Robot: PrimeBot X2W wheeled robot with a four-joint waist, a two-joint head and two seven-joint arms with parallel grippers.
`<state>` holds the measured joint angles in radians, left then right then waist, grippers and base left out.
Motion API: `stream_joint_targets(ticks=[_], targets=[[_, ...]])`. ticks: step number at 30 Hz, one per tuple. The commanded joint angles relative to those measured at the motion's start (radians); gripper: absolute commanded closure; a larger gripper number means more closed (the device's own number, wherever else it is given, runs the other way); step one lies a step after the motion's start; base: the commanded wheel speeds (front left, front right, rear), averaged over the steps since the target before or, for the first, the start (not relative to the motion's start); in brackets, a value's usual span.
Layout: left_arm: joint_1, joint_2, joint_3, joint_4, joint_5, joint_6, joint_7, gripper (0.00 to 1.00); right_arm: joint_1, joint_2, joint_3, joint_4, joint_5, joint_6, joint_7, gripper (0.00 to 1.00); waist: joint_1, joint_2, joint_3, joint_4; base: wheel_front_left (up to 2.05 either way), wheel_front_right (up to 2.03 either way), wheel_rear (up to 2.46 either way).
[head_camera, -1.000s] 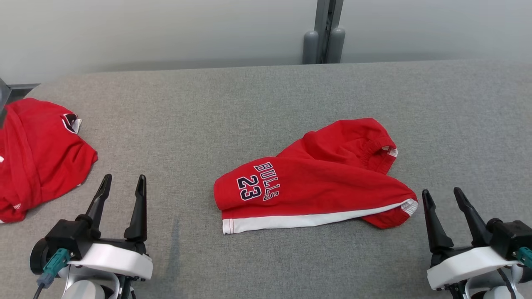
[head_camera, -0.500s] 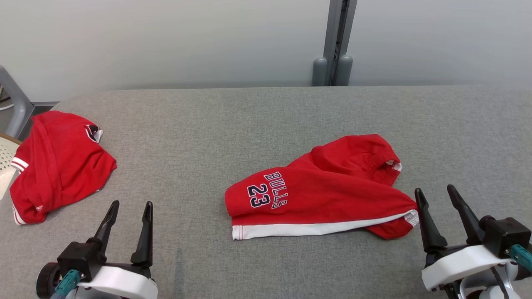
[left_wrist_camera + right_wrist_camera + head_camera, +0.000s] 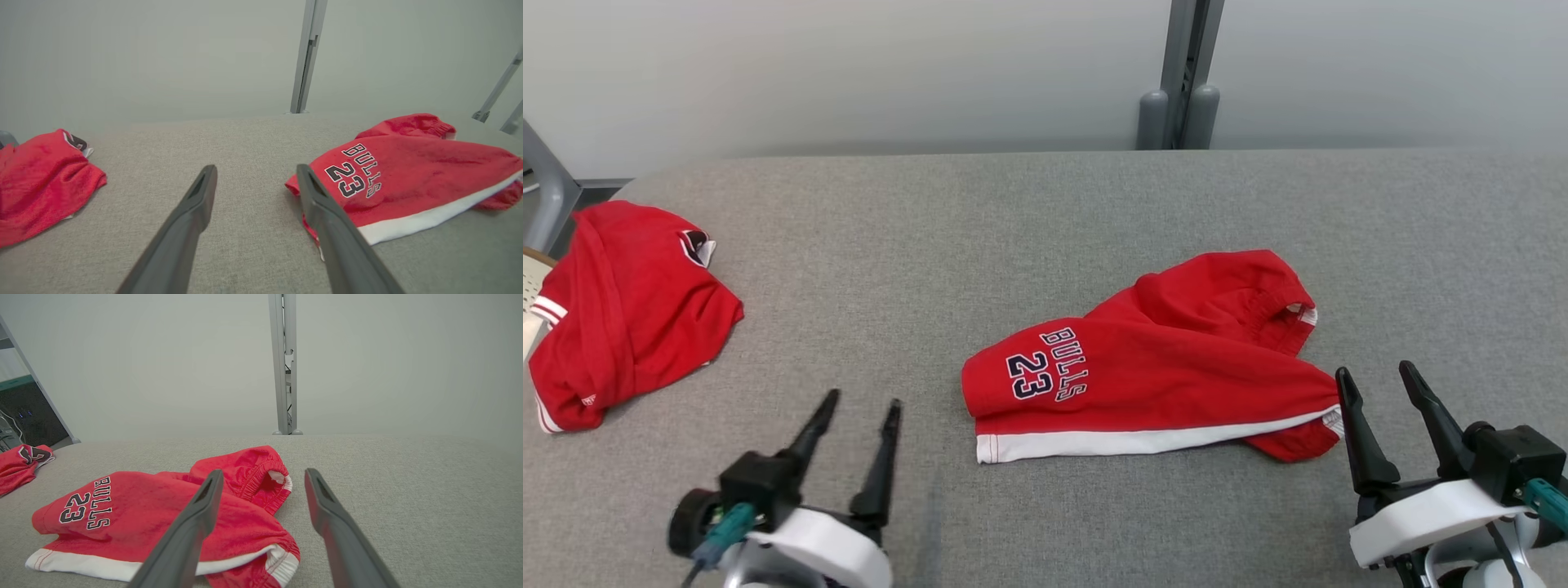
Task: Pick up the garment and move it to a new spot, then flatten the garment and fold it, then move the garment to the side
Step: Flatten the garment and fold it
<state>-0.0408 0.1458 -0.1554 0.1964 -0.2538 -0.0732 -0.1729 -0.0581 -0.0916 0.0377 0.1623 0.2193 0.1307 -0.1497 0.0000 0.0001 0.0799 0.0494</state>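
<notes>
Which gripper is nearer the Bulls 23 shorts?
Right. The right gripper stands open just beside the shorts, at their right end; the left gripper is off their lettered end, with bare table between.

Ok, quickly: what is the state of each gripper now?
Left gripper: open, empty.
Right gripper: open, empty, close beside the red Bulls shorts.

- A grey, felt-like table top (image 3: 1045, 204) runs from near to far, and its far left corner is rounded.
- A plain pale grey wall (image 3: 849, 73), evenly lit, stands behind the far edge.
- A grey metal upright (image 3: 1194, 49) rises against the wall right of centre, with two rounded caps (image 3: 1153, 119) at its foot.
- At the far left there is a slanted grey metal bar (image 3: 546, 192), with a dark recess (image 3: 20, 412) beyond it.
</notes>
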Motion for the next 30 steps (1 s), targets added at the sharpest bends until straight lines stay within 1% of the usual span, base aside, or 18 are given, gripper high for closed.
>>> stream_joint_targets(ticks=[1,5,10,13,17,19,20,21,22,25,30], targets=[[-0.025,-0.004,-0.026,0.006,-0.003,-0.015,0.022,0.00,-0.013,-0.002,-0.003,-0.006,-0.002,0.000,-0.001,0.00,0.0000,-0.0001,0.014,-0.003,0.00,0.00,0.00],[-0.051,-0.021,-0.111,0.040,-0.013,-0.039,0.069,0.00,-0.022,0.000,-0.002,-0.008,-0.006,0.000,-0.004,0.00,0.0000,-0.0001,0.044,-0.013,0.00,0.00,0.00],[-0.095,-0.039,-0.195,0.121,-0.032,-0.051,0.110,0.00,-0.044,0.002,-0.001,-0.016,-0.012,0.000,-0.008,0.00,0.0000,-0.0001,0.092,-0.034,0.00,0.00,0.00],[-0.123,-0.042,-0.212,0.178,-0.043,-0.053,0.131,0.00,-0.056,0.004,-0.003,-0.018,-0.014,0.000,-0.008,0.00,0.0000,-0.0001,0.118,-0.049,0.00,0.00,0.00],[-0.154,-0.043,-0.200,0.248,-0.060,-0.041,0.147,0.00,-0.058,0.006,-0.011,-0.015,-0.020,0.000,-0.013,0.00,0.0000,-0.0001,0.140,-0.066,0.00,0.00,0.00],[-0.168,-0.043,-0.195,0.271,-0.070,-0.042,0.148,0.00,-0.051,0.006,-0.019,-0.010,-0.019,0.000,-0.012,0.00,0.0000,-0.0001,0.146,-0.071,0.00,0.00,0.00],[-0.173,-0.040,-0.195,0.280,-0.073,-0.043,0.148,0.18,-0.045,0.007,-0.024,-0.008,-0.017,0.000,-0.011,0.00,0.0000,-0.0001,0.149,-0.072,0.00,0.00,0.00],[-0.178,-0.035,-0.195,0.288,-0.076,-0.045,0.143,0.66,-0.037,0.007,-0.029,-0.005,-0.019,0.000,-0.007,0.00,0.0000,-0.0001,0.152,-0.073,0.00,0.00,0.00],[-0.182,-0.033,-0.197,0.296,-0.078,-0.045,0.141,1.00,-0.028,0.009,-0.033,-0.002,-0.015,0.000,-0.003,0.00,0.0000,-0.0001,0.154,-0.073,0.00,0.00,0.00],[-0.194,-0.026,-0.204,0.311,-0.082,-0.048,0.133,1.00,0.003,0.014,-0.032,-0.005,-0.007,0.000,0.003,0.00,0.0000,-0.0001,0.160,-0.072,0.00,0.00,0.00],[-0.218,-0.015,-0.207,0.327,-0.091,-0.050,0.120,1.00,0.033,0.024,0.002,0.009,0.001,0.000,0.008,0.00,0.0000,-0.0001,0.175,-0.073,0.00,0.00,0.00]])
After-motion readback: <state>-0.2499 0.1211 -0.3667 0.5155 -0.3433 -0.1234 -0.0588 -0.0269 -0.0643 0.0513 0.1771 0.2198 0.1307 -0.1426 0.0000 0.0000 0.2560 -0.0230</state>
